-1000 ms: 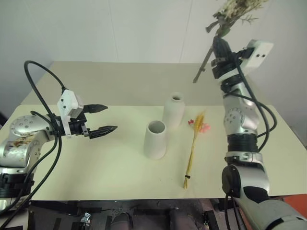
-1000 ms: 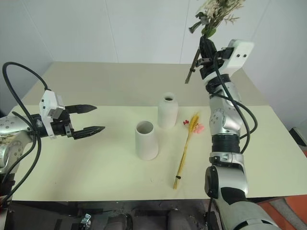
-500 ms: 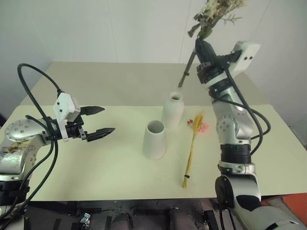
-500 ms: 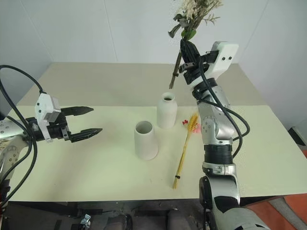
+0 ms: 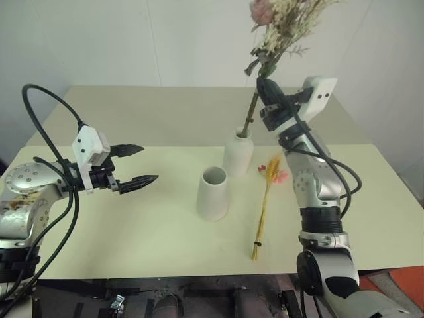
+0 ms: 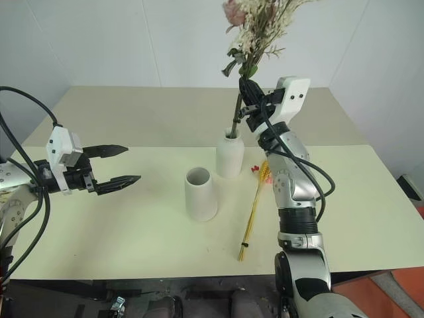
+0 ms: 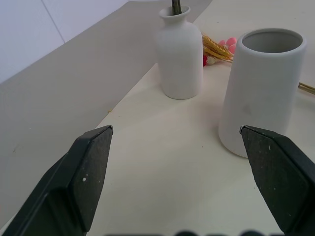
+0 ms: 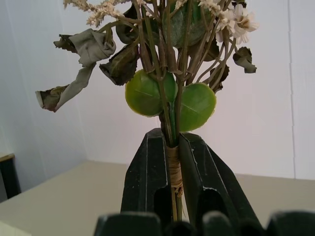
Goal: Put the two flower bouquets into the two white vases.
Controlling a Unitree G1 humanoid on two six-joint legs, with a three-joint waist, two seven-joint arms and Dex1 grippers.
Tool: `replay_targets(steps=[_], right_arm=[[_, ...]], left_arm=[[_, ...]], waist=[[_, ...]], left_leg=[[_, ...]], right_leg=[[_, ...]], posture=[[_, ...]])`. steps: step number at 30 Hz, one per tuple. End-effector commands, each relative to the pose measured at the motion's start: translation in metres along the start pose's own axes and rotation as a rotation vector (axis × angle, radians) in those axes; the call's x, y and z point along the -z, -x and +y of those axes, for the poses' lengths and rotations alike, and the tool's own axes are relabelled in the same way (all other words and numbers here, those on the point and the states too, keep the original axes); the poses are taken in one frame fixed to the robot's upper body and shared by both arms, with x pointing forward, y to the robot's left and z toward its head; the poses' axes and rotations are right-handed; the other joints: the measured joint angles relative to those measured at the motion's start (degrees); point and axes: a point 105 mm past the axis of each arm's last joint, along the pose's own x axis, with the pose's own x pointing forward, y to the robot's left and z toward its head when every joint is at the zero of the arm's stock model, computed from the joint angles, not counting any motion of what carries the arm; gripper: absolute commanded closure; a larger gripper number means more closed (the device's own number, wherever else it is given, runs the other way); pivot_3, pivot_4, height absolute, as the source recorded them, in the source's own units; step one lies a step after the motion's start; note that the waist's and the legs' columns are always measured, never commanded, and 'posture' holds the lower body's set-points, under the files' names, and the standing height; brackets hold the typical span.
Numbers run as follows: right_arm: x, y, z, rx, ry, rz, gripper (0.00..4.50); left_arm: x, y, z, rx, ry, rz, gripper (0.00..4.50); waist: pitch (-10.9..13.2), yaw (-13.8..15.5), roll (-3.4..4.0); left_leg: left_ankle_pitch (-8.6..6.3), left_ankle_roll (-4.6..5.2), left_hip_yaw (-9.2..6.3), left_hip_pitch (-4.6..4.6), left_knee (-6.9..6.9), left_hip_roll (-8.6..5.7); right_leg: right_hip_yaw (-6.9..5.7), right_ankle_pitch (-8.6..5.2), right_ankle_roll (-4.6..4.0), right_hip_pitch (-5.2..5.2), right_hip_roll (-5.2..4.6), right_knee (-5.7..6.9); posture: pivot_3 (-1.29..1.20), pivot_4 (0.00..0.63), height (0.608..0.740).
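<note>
1. Bushy bouquet of pink roses, cream dried sprigs and green leaves on a dark stem: clamped at its bound waist by the right end effector, blooms rising above the fingers, stem trailing below and toward the robot's left, its tip at or just inside the mouth of the matte white bottle-shaped ceramic vase with the narrow neck. Depth of entry impossible to judge.
2. Best kept firmly clamped while lowering along the stem's own line; tilt to be eased upright so the stem slides down the neck instead of levering against the rim.
3. Slow descent advised: narrow neck, light vase, so a sideways push could probably tip it. Release only once the stem bottoms out or the leaves sit on the rim.
4. Matte white tapered cone vase with the wide round mouth: empty, below and to the left of the right end effector, just beside the bottle vase.
5. Slim bundle of yellow wheat-like stalks with small red and pink blossoms: flat on the cream desk, below the right end effector, likely next for the cone vase.
6. Left end effector: fingers apart, holding nothing, level above the desk, cone vase well off ahead of its tips; available to steady a vase if needed.
</note>
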Motion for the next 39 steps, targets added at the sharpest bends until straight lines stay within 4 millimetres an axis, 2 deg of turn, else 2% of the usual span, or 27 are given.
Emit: replay_targets(steps=[1,2,4,5,11,15,19,23,28,34,39], right_arm=[[-0.002,0.002,0.003,-0.013,0.023,-0.027,4.36],[0.001,0.004,0.004,-0.018,0.02,-0.022,4.36],[0.003,0.007,0.006,-0.043,0.01,-0.013,3.64],[0.004,0.008,0.008,-0.053,0.008,-0.01,3.44],[0.01,0.019,0.013,-0.075,0.067,0.04,1.39],[0.013,0.044,0.024,-0.165,0.078,0.079,0.03],[0.019,0.053,0.031,-0.23,0.186,0.142,0.03],[0.014,0.043,0.032,-0.254,0.282,0.148,0.03],[0.005,0.042,0.022,-0.263,0.364,0.197,0.03],[0.003,0.066,0.003,-0.262,0.419,0.311,0.03],[-0.016,0.091,-0.009,-0.27,0.395,0.407,0.03]], left_arm=[[-0.009,0.003,0.002,-0.006,-0.04,-0.012,0.0],[-0.009,0.003,0.001,-0.005,-0.038,-0.011,0.0],[-0.009,0.003,0.001,-0.004,-0.037,-0.011,0.0],[-0.009,0.004,0.002,-0.005,-0.036,-0.01,0.0],[-0.008,0.003,0.002,-0.006,-0.037,-0.007,0.0],[-0.008,0.002,0.002,0.001,-0.034,-0.015,0.0],[-0.006,-0.002,0.004,0.01,-0.031,-0.014,0.0],[-0.005,-0.008,0.006,0.027,-0.036,-0.015,0.0],[-0.003,-0.013,0.006,0.034,-0.04,-0.013,0.0],[0.002,-0.009,0.0,0.026,-0.026,-0.008,0.0],[0.002,-0.002,0.0,0.008,-0.022,-0.005,0.0]], waist=[[0.0,0.0,0.0],[0.0,0.01,0.0],[0.0,0.01,0.0],[0.0,0.01,0.0],[0.0,0.03,0.0],[0.0,0.27,0.0],[0.0,0.2,0.0],[0.0,0.08,0.0],[0.0,0.26,-0.01],[0.0,1.22,-0.02],[0.0,1.55,-0.03]], left_leg=[[0.0,0.0,0.0,0.0,0.0,0.0],[0.0,0.0,0.0,0.0,0.0,0.0],[0.0,0.0,0.0,0.0,0.0,0.0],[0.0,0.0,0.0,0.0,0.0,0.0],[0.0,0.0,0.0,0.0,0.0,0.0],[0.0,0.0,-0.01,-0.01,0.0,0.0],[0.0,0.0,0.01,0.0,0.01,-0.01],[0.01,0.01,-0.03,0.08,0.01,0.0],[0.01,0.01,-0.04,0.09,-0.01,-0.01],[0.01,0.02,-0.03,0.0,0.0,0.0],[0.01,0.01,-0.02,0.0,0.02,0.0]], right_leg=[[0.0,0.0,0.0,0.0,0.0,0.0],[0.0,0.0,0.0,0.0,0.0,0.0],[0.0,0.0,0.0,0.0,0.0,0.01],[0.0,0.0,0.0,0.0,0.0,0.01],[0.0,0.0,0.0,0.0,0.0,0.0],[-0.01,-0.01,0.01,0.0,0.0,-0.01],[0.0,-0.03,0.05,0.01,-0.01,-0.01],[0.01,-0.09,0.14,0.02,0.05,0.01],[0.02,-0.07,0.04,0.05,0.06,-0.01],[0.0,-0.07,0.0,0.01,0.04,-0.03],[0.01,-0.09,0.05,0.01,0.03,-0.03]], posture=[[0.0,0.15,0.74],[0.0,0.15,0.74],[0.0,0.15,0.74],[0.0,0.15,0.74],[0.0,0.15,0.74],[0.0,0.15,0.74],[0.0,0.15,0.74],[0.0,0.15,0.74],[0.0,0.15,0.74],[0.0,0.15,0.74],[0.0,0.15,0.74]])
